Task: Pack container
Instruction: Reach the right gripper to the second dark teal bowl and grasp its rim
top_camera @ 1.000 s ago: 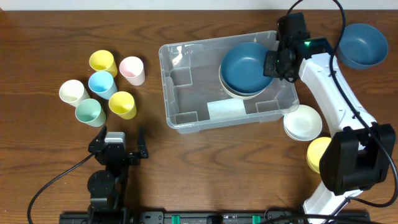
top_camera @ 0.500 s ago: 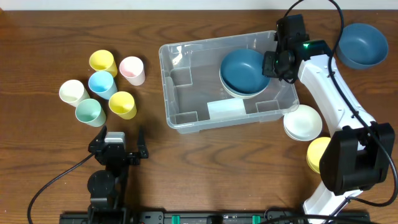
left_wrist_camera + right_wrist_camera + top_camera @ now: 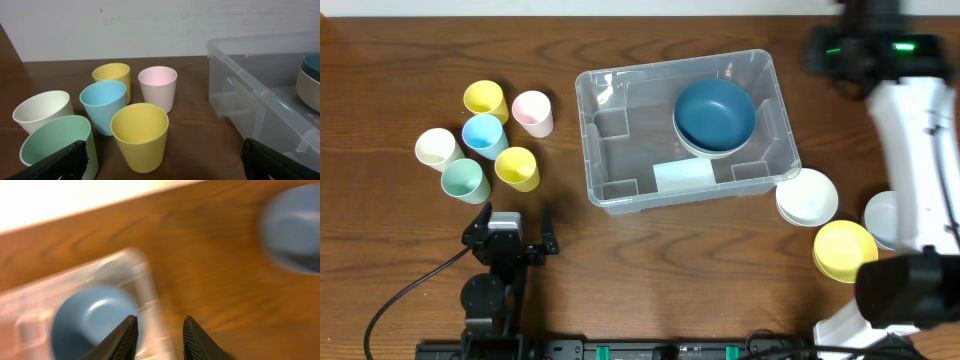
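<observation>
The clear container (image 3: 620, 180) stands mid-table, its near wall (image 3: 260, 107) at the right of the left wrist view. Inside it a dark blue bowl (image 3: 715, 110) rests in a cream bowl (image 3: 705, 150); the same blue bowl (image 3: 87, 325) shows blurred in the right wrist view. My right gripper (image 3: 157, 335) hangs open and empty above the container's far right corner, and its arm (image 3: 910, 120) runs down the right side. My left gripper (image 3: 510, 228) stays open near the front edge, facing the cups.
Several cups stand left of the container: two yellow (image 3: 485, 98) (image 3: 517, 168), pink (image 3: 532, 112), blue (image 3: 483, 135), white (image 3: 436, 148), green (image 3: 464, 180). A white bowl (image 3: 807, 197), a yellow bowl (image 3: 845, 250) and a pale bowl (image 3: 878, 220) lie to the right. Another blue bowl (image 3: 292, 235) sits far right.
My right gripper let go of the dark blue bowl, which now sits in the cream bowl. It opened and swung up and to the right. The left arm stayed still.
</observation>
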